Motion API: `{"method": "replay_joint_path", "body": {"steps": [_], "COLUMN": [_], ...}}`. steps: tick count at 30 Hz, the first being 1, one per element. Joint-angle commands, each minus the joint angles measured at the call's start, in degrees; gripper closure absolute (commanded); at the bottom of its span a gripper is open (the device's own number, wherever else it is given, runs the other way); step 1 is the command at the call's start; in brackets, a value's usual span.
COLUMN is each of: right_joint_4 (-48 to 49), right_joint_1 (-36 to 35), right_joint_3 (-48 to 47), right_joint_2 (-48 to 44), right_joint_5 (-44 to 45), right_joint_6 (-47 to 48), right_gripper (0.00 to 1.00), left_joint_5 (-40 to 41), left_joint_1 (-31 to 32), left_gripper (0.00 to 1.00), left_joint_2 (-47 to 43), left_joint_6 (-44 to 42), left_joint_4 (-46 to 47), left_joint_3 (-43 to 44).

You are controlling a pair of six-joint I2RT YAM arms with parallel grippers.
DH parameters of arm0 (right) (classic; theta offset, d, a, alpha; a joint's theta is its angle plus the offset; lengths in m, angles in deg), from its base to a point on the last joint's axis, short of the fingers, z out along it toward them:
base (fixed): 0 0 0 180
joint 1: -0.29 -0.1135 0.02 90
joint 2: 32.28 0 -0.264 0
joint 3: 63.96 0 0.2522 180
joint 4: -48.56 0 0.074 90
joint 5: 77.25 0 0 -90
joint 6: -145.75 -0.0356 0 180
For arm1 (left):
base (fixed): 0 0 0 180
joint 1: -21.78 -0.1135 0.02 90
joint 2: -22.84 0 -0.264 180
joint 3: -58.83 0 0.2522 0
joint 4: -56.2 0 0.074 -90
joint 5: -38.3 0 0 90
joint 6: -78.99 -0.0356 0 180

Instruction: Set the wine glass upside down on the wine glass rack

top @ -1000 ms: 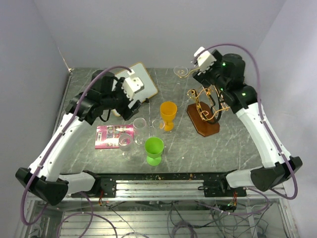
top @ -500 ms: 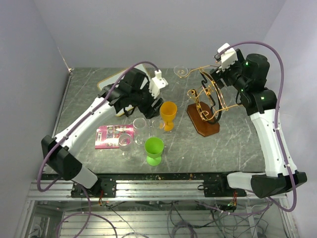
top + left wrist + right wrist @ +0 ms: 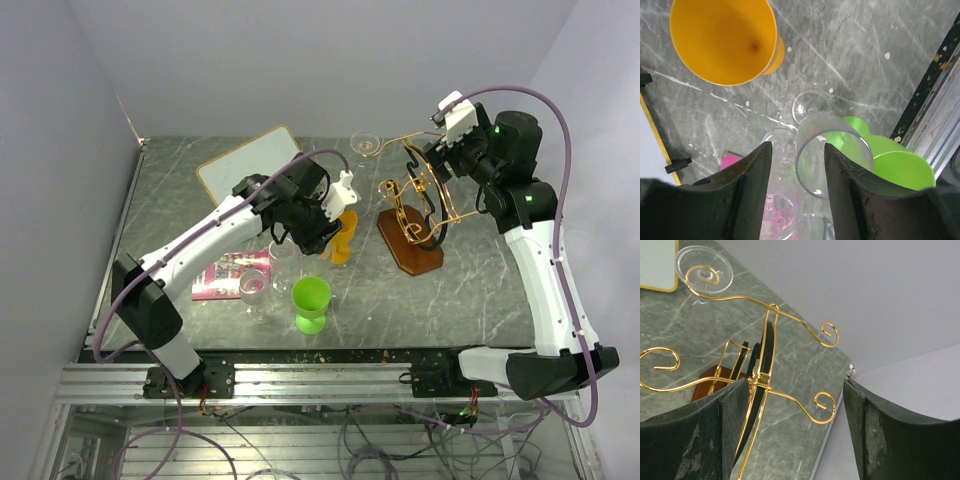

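While your left gripper (image 3: 797,150) hung with black fingers parted and empty, the clear, thin-walled wine glass (image 3: 812,145) stood upright beneath them at lower centre, mouth up, stem vertical. Your right gripper (image 3: 795,385), also spread, flanked the curled gold-wire wine glass rack (image 3: 764,355), gripping nothing.

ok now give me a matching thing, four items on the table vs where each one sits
Things:
1. orange cup
2. green cup
3. wine glass rack
4. white board

Places:
a. back left of the table, lying flat
b. right of centre, standing on its wooden base
c. nearest the front edge of the four
d. mid-table, partly hidden by the left gripper in the top view

Pairs: 1-d, 2-c, 3-b, 4-a
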Motion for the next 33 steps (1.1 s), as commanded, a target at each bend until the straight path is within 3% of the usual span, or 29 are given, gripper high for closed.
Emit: {"method": "replay_joint_path", "body": {"steps": [1, 10, 18, 25, 33], "right_joint_4": [0.3, 0.8, 0.8, 0.6, -0.3], "right_joint_1": [0.4, 0.4, 0.3, 0.3, 1.0], "right_joint_3": [0.7, 1.4, 1.8, 1.3, 0.7], "right_joint_2": [-0.3, -0.2, 0.0, 0.3, 0.0], "right_joint_5": [-0.5, 0.0, -0.2, -0.6, -4.1], "right_joint_6": [-0.7, -0.6, -0.4, -0.6, -1.3], "right_gripper": [0.25, 0.25, 0.25, 0.25, 0.25], "left_joint_5": [2.9, 2.0, 1.2, -2.5, -10.0], "left_joint_1": [1.0, 2.0, 2.0, 1.9, 1.8], "left_gripper": [0.48, 0.76, 0.93, 0.93, 0.93], "left_joint_2": [1.9, 3.1, 3.1, 1.3, -3.9], "left_joint_6": [-1.2, -2.0, -3.1, -5.2, -3.3], "left_joint_4": [-3.0, -4.2, -4.6, -4.8, 1.9], "left_joint_3": [2.4, 3.9, 5.5, 7.7, 7.7]}}
